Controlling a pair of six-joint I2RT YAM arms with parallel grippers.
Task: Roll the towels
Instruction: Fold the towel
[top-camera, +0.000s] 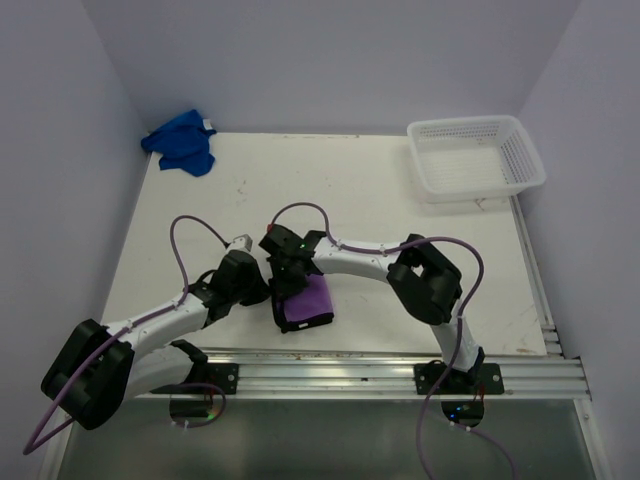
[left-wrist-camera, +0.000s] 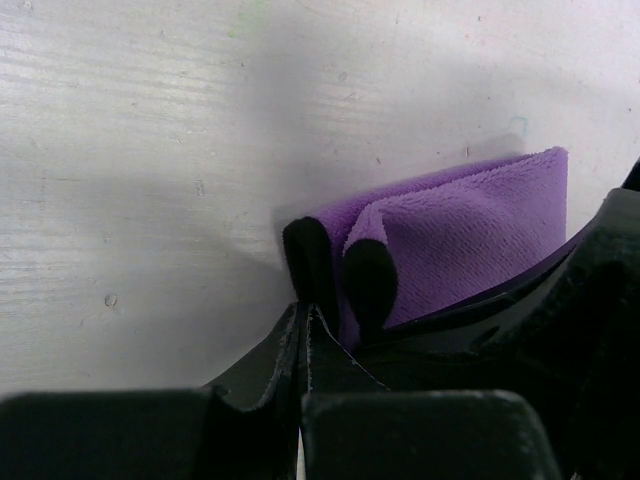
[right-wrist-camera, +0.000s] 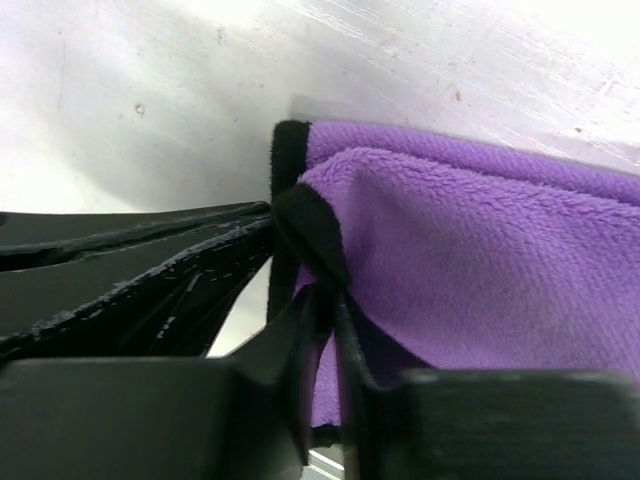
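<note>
The dark purple towel (top-camera: 308, 302) with black trim lies folded near the table's front edge, between the two arms. It also shows in the left wrist view (left-wrist-camera: 470, 225) and the right wrist view (right-wrist-camera: 480, 270). My left gripper (top-camera: 270, 292) is at the towel's left corner, and its jaws (left-wrist-camera: 305, 305) are shut on the black hem. My right gripper (top-camera: 290, 283) is at the same end, shut (right-wrist-camera: 325, 295) on a fold of the hem. The two grippers nearly touch. The bright blue towel (top-camera: 181, 143) lies crumpled at the far left corner.
A white mesh basket (top-camera: 478, 185) stands at the far right corner. A metal rail (top-camera: 400, 370) runs along the table's near edge. Walls close in the table on the left, back and right.
</note>
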